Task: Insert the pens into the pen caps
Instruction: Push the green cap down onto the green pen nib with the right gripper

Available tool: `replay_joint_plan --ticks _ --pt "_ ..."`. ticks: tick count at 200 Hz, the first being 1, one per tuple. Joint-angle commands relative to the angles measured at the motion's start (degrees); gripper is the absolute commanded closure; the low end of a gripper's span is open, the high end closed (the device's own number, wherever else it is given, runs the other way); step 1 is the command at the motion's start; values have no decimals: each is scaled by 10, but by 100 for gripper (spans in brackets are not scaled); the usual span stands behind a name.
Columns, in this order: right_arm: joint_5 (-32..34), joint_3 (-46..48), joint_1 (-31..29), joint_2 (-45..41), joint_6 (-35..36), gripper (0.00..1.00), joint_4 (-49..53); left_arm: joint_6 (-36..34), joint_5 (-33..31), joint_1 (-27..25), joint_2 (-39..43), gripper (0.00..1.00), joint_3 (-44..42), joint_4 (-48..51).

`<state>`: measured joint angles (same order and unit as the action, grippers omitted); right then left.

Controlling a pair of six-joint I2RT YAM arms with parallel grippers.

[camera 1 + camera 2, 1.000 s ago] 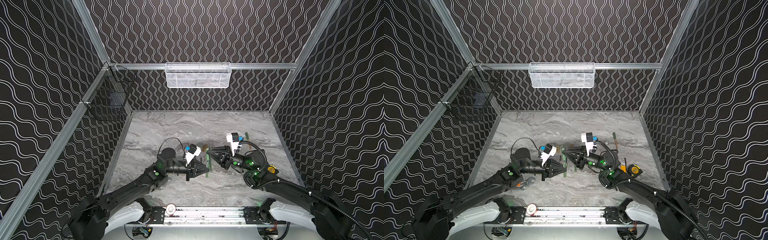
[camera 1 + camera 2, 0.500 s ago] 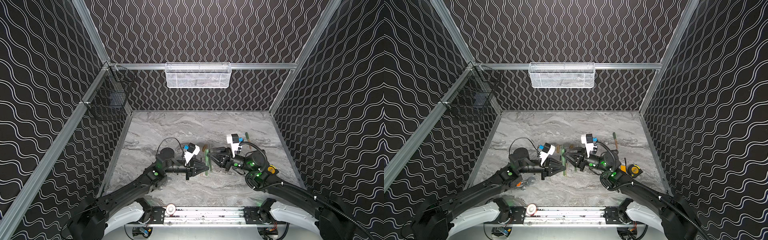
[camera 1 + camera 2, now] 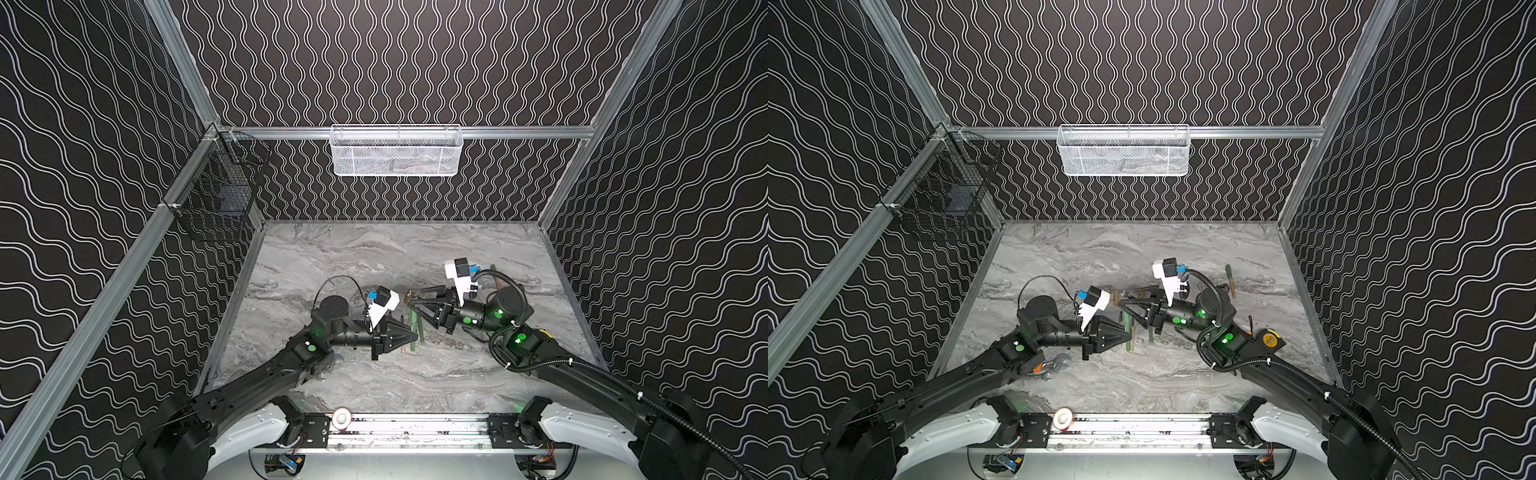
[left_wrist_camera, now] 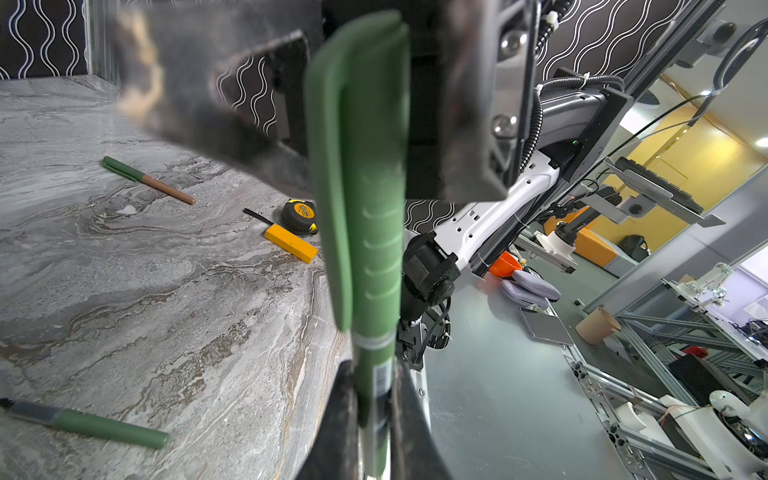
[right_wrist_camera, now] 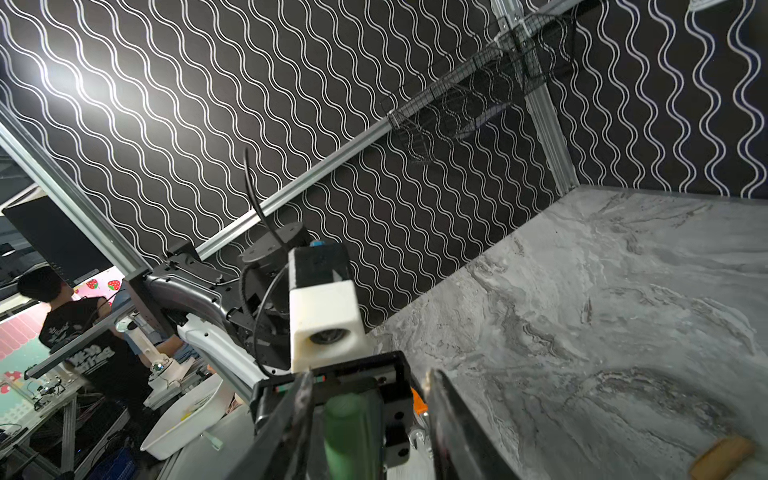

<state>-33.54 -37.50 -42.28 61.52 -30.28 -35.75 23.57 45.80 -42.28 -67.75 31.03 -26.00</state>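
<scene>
Plainly left gripper (image 4: 374,399) clamps the green pen (image 4: 365,208), end cropped; right gripper (image 5: 369,376), jaws apart.

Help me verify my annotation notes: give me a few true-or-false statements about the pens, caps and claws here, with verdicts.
1. The left claw is shut on a green pen. True.
2. That pen carries a green cap. True.
3. The right claw squeezes the cap. False: its jaws stand apart on either side of it.
4. The right claw holds the tape measure. False: it lies on the table beside a yellow block.
</scene>
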Motion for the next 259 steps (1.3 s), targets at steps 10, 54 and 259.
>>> replay_joint_plan --ticks 10,54,259 --pt "-7 -22 -15 7 33 67 57 -14 -5 1 -2 100 1 -15" --pt "4 -25 -35 4 55 91 98 -10 -4 1 -2 100 3 -21" --pt "-9 73 -114 14 41 100 34 188 106 94 -3 100 135 -375"
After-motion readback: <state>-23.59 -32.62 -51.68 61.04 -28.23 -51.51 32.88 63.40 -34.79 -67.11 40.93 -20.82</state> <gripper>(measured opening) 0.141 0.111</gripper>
